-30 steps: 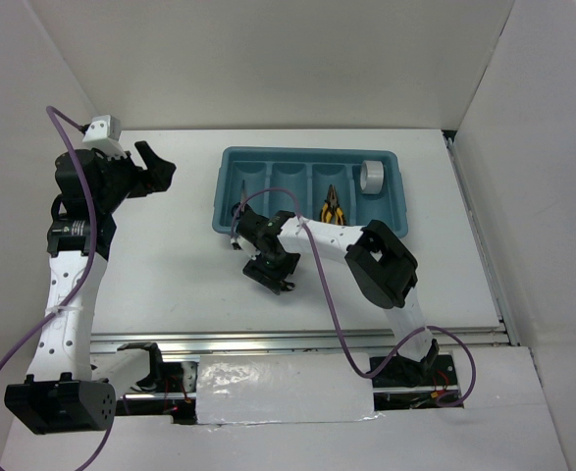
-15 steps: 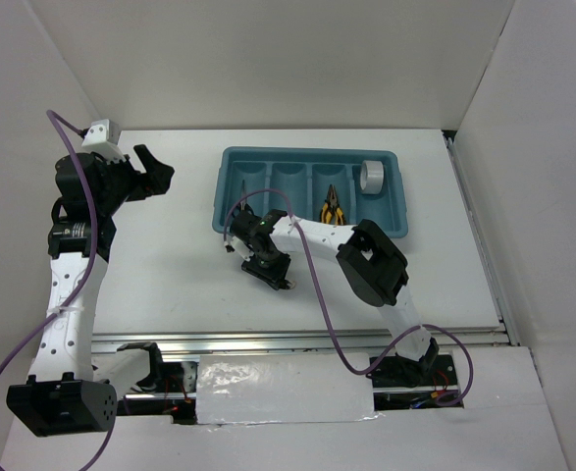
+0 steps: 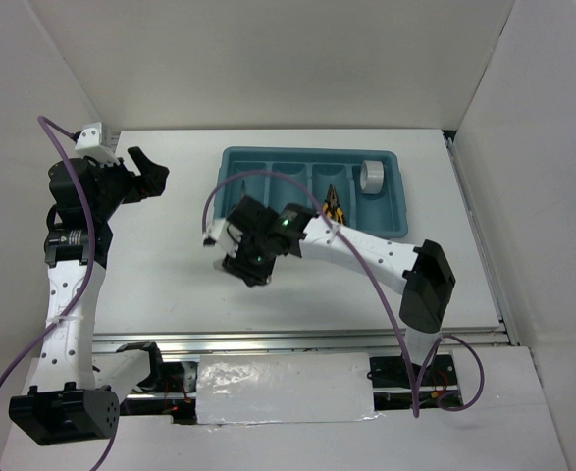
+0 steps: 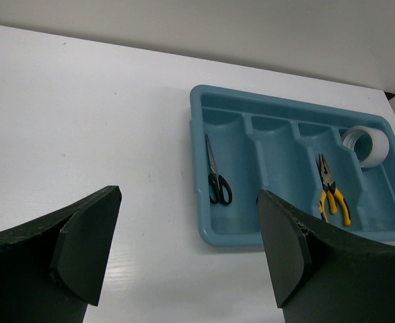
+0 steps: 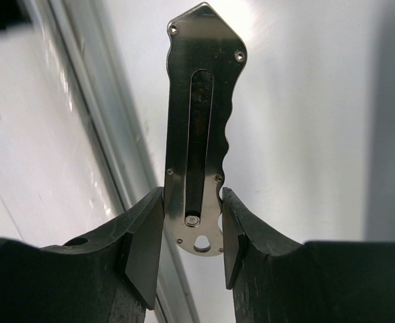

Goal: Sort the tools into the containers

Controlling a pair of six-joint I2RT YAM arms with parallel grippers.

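The teal tray (image 3: 307, 153) lies at the back centre and also shows in the left wrist view (image 4: 227, 237). Black-handled scissors (image 4: 216, 176) lie in its leftmost compartment. One pair of yellow-and-black pliers (image 3: 333, 209) (image 4: 332, 193) lies in the third. The grey tape roll (image 3: 371, 177) (image 4: 367, 144) sits in the fourth. My right gripper (image 3: 249, 257) (image 5: 192, 235) is shut on the tail end of the slim grey utility knife (image 5: 200, 121), in front of the tray's left end. My left gripper (image 3: 146, 168) (image 4: 187, 252) is open and empty, left of the tray. A second pair of pliers is not in view.
White walls enclose the table on three sides. A metal rail (image 3: 297, 340) runs along the near edge. Purple cables (image 3: 268, 179) loop over both arms, one crossing above the tray. The right arm's elbow (image 3: 427, 285) stands out at the right.
My right gripper has moved left and slightly back with the knife, and the arm's elbow has swung out to the right. The left arm has shifted slightly left.
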